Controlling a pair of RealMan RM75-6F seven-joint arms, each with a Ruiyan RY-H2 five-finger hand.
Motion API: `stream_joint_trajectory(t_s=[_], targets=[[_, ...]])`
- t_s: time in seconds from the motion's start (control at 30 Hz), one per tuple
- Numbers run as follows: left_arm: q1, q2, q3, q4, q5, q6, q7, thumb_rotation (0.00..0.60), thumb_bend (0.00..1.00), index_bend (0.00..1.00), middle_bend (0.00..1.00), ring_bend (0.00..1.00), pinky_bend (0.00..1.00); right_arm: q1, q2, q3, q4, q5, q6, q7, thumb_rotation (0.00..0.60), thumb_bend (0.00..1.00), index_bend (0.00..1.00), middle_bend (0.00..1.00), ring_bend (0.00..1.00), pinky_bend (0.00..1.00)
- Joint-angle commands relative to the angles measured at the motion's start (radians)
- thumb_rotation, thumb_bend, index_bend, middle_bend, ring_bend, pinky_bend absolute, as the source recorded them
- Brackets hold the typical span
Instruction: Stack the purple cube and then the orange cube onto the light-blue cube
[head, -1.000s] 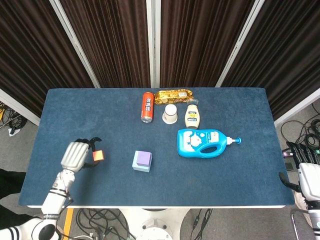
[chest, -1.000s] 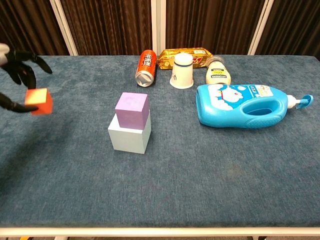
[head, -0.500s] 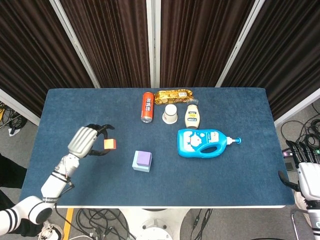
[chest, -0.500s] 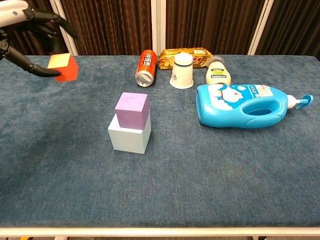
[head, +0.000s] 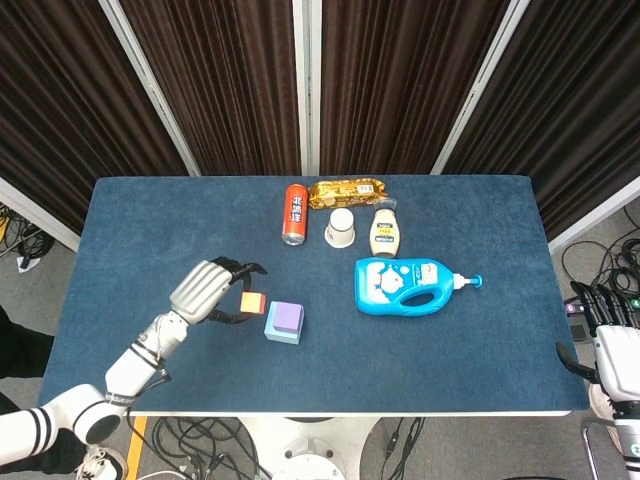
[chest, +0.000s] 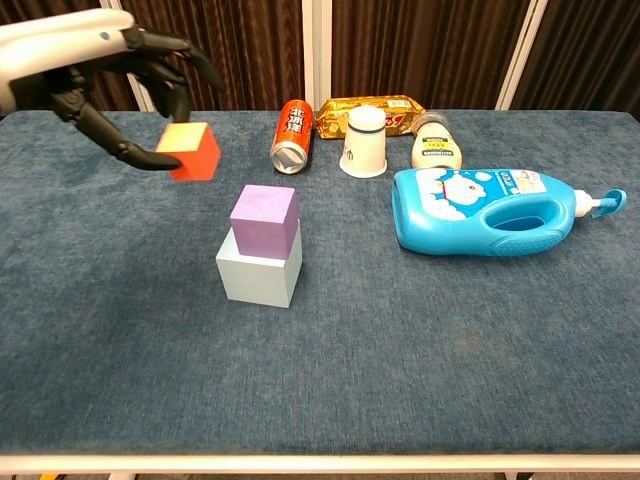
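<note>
We note the left hand (head: 206, 290) has a ridged silver-grey shell over its back, rounded and slightly glossy. Its fingers (chest: 172, 62) are black, thin and segmented, with exposed linkages running from under the shell. Behind the hand, the wrist (head: 168, 327) is a short silver section with dark bands. Further back, the forearm (head: 128, 372) is pale grey-white, ending in a white rounded segment with black rings.

The right hand (head: 617, 352) shows the same scheme: white-grey shell, black fingers above it. Below it sits a pale cylindrical wrist, partly cut off.
</note>
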Motion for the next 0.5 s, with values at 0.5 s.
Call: stream_joint_trajectory(t_s=[0.5], targets=[[-0.075, -0.030, -0.009, -0.047, -0.095, -0.073, 0.066, 0.600, 0.25, 0.35, 0.63, 0.43, 0.38, -0.004, 0.006, -0.002, -0.002, -0.006, 0.006, 0.012, 0.600, 0.23, 0.04, 0.10, 0.00, 0.00]])
